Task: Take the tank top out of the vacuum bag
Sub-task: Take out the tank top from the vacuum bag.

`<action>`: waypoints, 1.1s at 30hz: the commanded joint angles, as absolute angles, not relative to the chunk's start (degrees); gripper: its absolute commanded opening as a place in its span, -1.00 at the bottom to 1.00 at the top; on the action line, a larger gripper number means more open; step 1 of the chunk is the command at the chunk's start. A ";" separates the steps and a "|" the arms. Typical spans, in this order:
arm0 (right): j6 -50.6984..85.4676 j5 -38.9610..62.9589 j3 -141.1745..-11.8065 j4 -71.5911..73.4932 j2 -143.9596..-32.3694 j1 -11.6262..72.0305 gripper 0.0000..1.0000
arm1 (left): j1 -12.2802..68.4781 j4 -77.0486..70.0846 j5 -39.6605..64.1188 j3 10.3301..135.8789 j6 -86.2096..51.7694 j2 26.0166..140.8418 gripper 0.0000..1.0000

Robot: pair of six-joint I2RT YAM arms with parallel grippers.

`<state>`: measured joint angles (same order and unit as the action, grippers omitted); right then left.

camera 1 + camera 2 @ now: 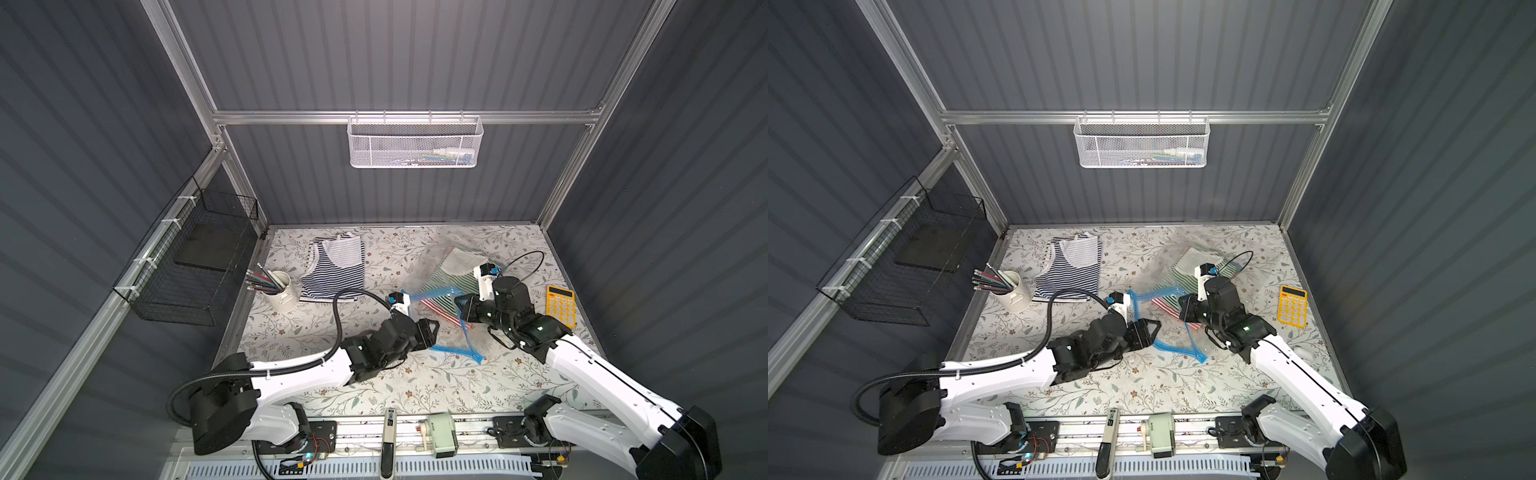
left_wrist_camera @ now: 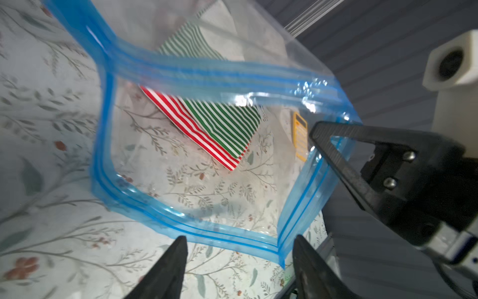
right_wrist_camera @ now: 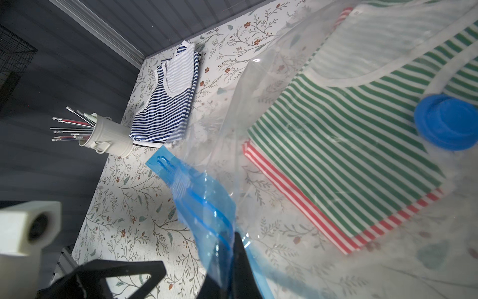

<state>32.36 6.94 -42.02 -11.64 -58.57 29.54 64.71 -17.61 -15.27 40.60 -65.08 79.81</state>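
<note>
The left arm (image 1: 299, 370) stretched low from its base toward the middle, forearm close to level. The left gripper (image 2: 240, 243) at its end stood with jaws apart, both black fingers (image 2: 170, 266) clear of each other. The right arm (image 1: 602, 374) reached in from the opposite side with its wrist bent inward, so the two grippers faced one another, near but not touching, and the right gripper (image 3: 234, 248) was pinched closed on the blue strip of the vacuum bag (image 3: 201, 202).
</note>
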 commanded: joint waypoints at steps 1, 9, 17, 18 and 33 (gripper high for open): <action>31.16 7.57 -42.70 -10.98 -59.38 29.93 -1.00 | 65.45 -44.31 -20.77 35.49 -74.41 87.39 -0.04; 30.12 8.97 -42.91 -9.31 -59.96 30.05 -1.00 | 65.74 -53.14 -25.77 42.02 -80.21 100.70 -0.15; 28.52 9.79 -43.18 -9.61 -58.96 30.01 -1.00 | 65.30 -68.74 -27.42 47.37 -92.01 119.15 -0.35; 28.17 9.68 -43.03 -9.96 -58.66 30.06 -1.00 | 65.22 -68.49 -27.57 48.06 -92.80 120.21 -0.36; 27.41 9.47 -40.78 -8.81 -56.87 29.96 -1.00 | 63.75 -64.66 -30.57 51.76 -96.15 124.24 -0.35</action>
<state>27.99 8.84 -41.25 -10.28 -57.01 29.78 64.53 -64.38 -28.36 50.98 -93.93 122.06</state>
